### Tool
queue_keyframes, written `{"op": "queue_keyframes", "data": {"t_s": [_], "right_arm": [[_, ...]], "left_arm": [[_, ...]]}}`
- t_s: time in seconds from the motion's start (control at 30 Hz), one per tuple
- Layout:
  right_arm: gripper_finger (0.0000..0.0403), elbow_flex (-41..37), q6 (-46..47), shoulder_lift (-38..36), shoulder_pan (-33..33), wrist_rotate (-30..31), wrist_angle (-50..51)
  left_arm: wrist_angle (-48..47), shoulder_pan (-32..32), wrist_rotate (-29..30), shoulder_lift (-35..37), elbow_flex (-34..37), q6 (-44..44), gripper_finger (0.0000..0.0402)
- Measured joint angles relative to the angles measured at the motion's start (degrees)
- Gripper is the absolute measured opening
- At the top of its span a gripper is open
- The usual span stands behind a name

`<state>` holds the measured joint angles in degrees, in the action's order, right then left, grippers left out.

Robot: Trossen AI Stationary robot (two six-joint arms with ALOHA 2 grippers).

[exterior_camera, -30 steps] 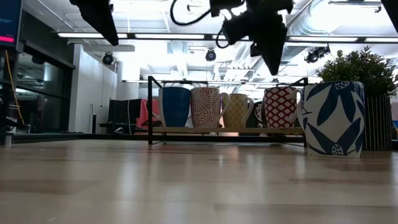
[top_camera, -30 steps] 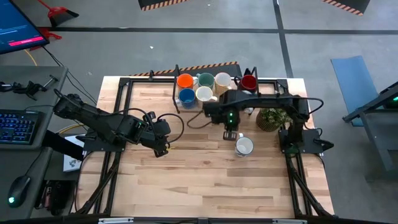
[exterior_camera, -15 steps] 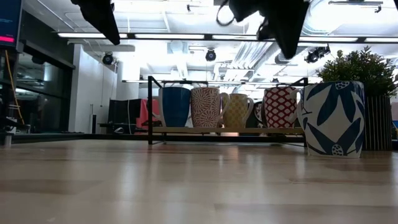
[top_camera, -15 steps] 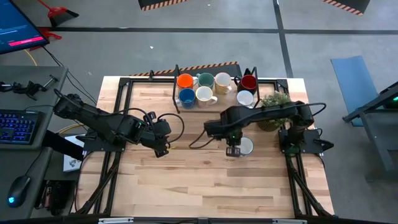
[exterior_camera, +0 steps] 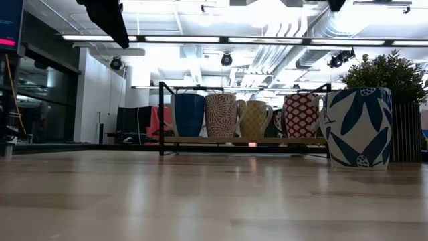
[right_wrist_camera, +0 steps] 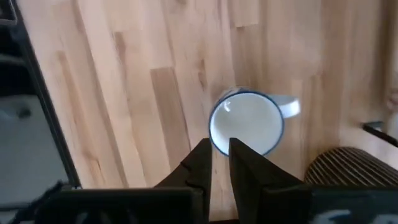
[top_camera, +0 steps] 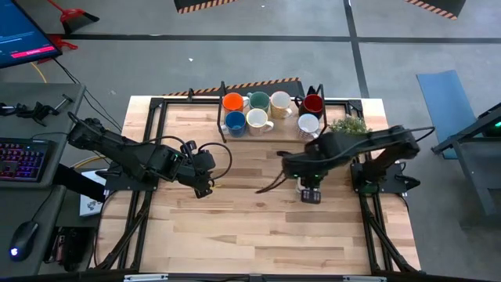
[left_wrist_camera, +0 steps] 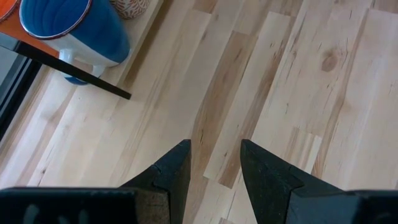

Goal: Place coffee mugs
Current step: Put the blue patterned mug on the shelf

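A white mug with a blue leaf pattern [exterior_camera: 354, 127] stands upright on its base on the table. In the right wrist view this mug [right_wrist_camera: 246, 127] shows a blue rim. My right gripper [right_wrist_camera: 219, 149] hangs above the mug [right_wrist_camera: 246, 127] with a narrow gap between its fingers, touching nothing. In the high view that gripper [top_camera: 311, 192] hides the mug. Seven other mugs stand in the rack [top_camera: 221, 117], among them orange [top_camera: 232, 102], teal [top_camera: 258, 100], dark red [top_camera: 313, 103] and blue [top_camera: 235, 121]. My left gripper [top_camera: 205, 188] waits open left of centre.
A potted plant [top_camera: 344, 125] stands to the right of the rack and behind the loose mug; in the low view the plant [exterior_camera: 391, 73] rises just right of that mug. Bare wood stretches across the table's middle and near side.
My right gripper has swung from near the rack toward the table's near edge and to the right, and now sits over the loose mug. It has also risen out of the top of the low view. The mug has stayed in place.
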<state>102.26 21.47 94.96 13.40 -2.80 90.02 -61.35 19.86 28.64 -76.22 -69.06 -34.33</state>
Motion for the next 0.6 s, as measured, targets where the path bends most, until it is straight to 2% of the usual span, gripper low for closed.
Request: {"op": "queue_keyframes", "data": {"t_s": [0.3,0.6], "right_arm": [[0.0032,0.0,12.4,-6.5,8.5,17.6,0.0],[0.0032,0.0,15.6,-7.8,12.5,21.7,0.0]], "left_arm": [[0.0,0.0,0.0,0.0,0.0,0.0,0.0129],[0.0,0.0,0.0,0.0,0.0,0.0,0.0129]]}}
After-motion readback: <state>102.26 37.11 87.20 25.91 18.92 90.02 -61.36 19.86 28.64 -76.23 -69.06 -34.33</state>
